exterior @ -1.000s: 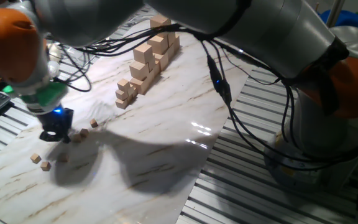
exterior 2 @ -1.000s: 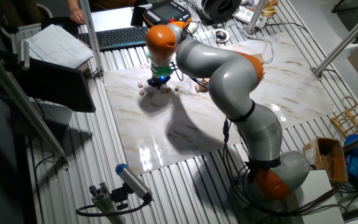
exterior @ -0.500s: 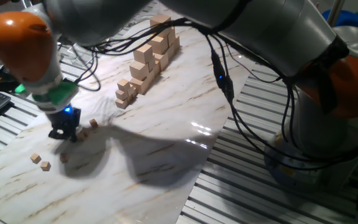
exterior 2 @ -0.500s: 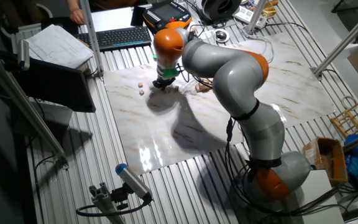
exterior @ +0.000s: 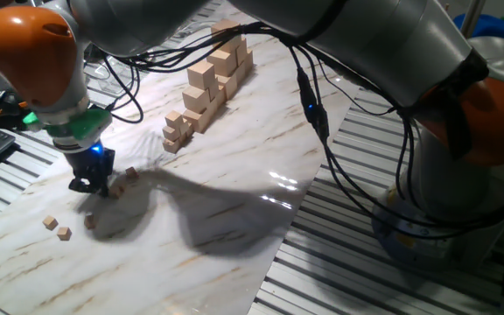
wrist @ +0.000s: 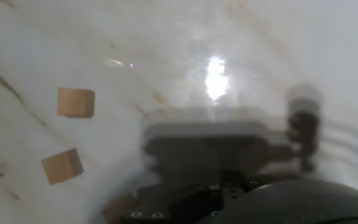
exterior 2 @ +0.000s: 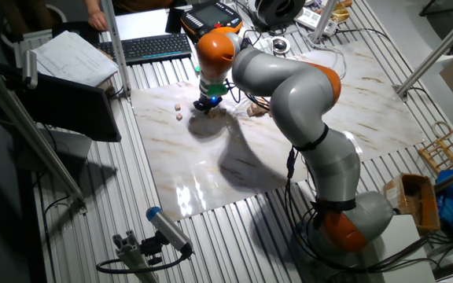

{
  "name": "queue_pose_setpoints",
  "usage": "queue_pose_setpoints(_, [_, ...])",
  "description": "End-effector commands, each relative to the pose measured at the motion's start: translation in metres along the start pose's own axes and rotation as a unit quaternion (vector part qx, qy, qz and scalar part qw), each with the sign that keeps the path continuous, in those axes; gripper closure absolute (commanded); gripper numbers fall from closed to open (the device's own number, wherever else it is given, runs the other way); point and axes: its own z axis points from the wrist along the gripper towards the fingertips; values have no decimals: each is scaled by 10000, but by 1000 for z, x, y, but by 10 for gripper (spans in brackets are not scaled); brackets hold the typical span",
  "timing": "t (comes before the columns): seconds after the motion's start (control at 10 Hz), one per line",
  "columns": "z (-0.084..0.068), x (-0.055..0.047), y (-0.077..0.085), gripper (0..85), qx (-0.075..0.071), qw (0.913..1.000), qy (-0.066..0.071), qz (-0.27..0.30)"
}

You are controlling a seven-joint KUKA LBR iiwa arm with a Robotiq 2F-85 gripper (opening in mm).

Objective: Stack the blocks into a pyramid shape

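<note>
Marble-patterned tabletop (exterior: 234,157), one, veined white, laid over a slatted metal bench (exterior: 357,262).

Small blocks, one fixed view, left to right: one (exterior: 50,222) near the left edge of the tabletop; one (exterior: 64,233) just beside it, apart from it; one (exterior: 89,221) in the arm's shadow; two more (exterior: 130,174) close together just right of the gripper, partly overlapping in view. Count: five visible here, all lying singly on the surface, none stacked. In the other fixed view only a few show as specks: two (exterior 2: 178,111) left of the gripper, and a small cluster (exterior 2: 253,111) to its right, too small to count.

Hand view: two blocks fully visible at left, upper (wrist: 76,102) and lower (wrist: 62,166), apart from each other; a third tan shape (wrist: 118,208) at the bottom edge, partly hidden by the hand.

Gripper (exterior: 88,185), one, black, low over the tabletop between the left blocks and the right pair. Whether its fingers are spread or pressed together cannot be told; the hand view is blurred.

Arm (exterior 2: 289,86), one, grey with orange joints, reaching across the tabletop.

Large pale cubes (exterior: 206,83), stepped stacks at the far side, well apart from the small blocks; number not countable.

Keyboard (exterior 2: 152,47), one, behind the tabletop.
</note>
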Motion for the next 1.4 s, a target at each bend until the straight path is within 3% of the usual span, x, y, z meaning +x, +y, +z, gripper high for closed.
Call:
queue_pose_setpoints(0.0, [1,2,5,850,-21,10000,-17,63])
queue_pose_setpoints(0.1, [1,4,11,850,-46,9999,13,124])
queue_pose_setpoints(0.3, [-4,9,14,850,80,9999,118,43])
queue_pose_setpoints(0.4, [-7,13,9,850,134,9998,121,30])
queue_pose_setpoints(0.7, [-6,18,-8,850,82,9999,65,-49])
queue_pose_setpoints(1.3, [-9,7,-25,850,121,9997,38,-186])
